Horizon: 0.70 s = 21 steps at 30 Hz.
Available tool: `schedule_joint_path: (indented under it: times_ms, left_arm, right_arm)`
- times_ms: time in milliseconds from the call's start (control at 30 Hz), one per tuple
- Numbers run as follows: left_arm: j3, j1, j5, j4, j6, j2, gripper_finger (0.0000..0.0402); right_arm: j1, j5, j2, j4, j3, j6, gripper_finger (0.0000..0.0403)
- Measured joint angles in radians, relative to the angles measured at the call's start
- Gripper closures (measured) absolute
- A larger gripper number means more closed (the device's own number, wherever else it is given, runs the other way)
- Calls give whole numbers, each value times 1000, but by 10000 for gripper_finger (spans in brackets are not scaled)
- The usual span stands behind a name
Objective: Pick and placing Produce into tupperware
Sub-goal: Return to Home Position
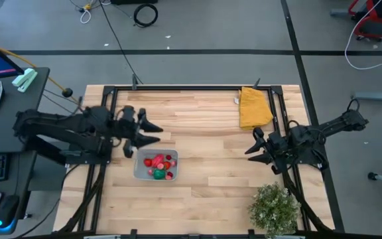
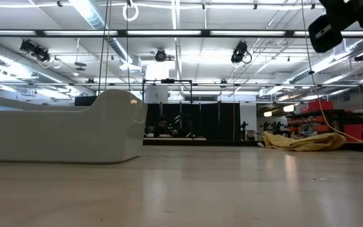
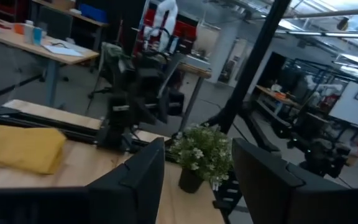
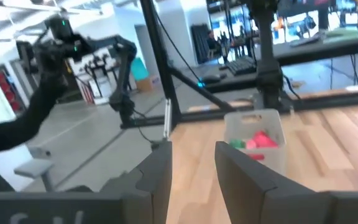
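— Where is the produce?
— The produce [image 1: 160, 165] lies inside the tupperware [image 1: 138, 171], a small heap of red and pink pieces with one green piece [image 1: 159, 174] among them.
— And the tupperware itself?
— It rests on the wooden table [image 1: 211, 143], a little left of the table's middle. In the low view its pale wall fills the near left side.
— Which gripper is closest to it?
— The left gripper [image 1: 156, 133] is high above the table. Its fingers are about half open and hold nothing.
— And the right gripper?
— The right gripper [image 1: 251, 145] is well apart from the tupperware, off to its right near the table's edge, and points toward it. Its fingers stand apart with a narrower gap, and nothing sits between them.
— What else lies around the tupperware?
— A folded yellow cloth [image 1: 254, 107] lies well beyond the tupperware, toward the far right. A bushy green plant [image 1: 274, 208] stands to the tupperware's near right, at the table's corner. Neither touches it.
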Motion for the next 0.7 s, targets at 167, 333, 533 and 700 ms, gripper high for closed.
schedule_joint_path:
  times_ms: [167,333,533,700]
  left_arm:
    - [0,19,3,-112,5,-98,202]
    - [0,-50,4,-168,-8,-120,208]
    - [0,-115,-98,-162,51,-166,213]
    - [-102,-145,-116,-81,58,-232,209]
  right_arm:
    - [0,35,-35,-52,0,-10,273]
    - [0,15,-89,-70,0,-27,273]
    - [1,-3,-145,-110,0,-19,273]
    - [1,-11,-147,-111,0,-18,273]
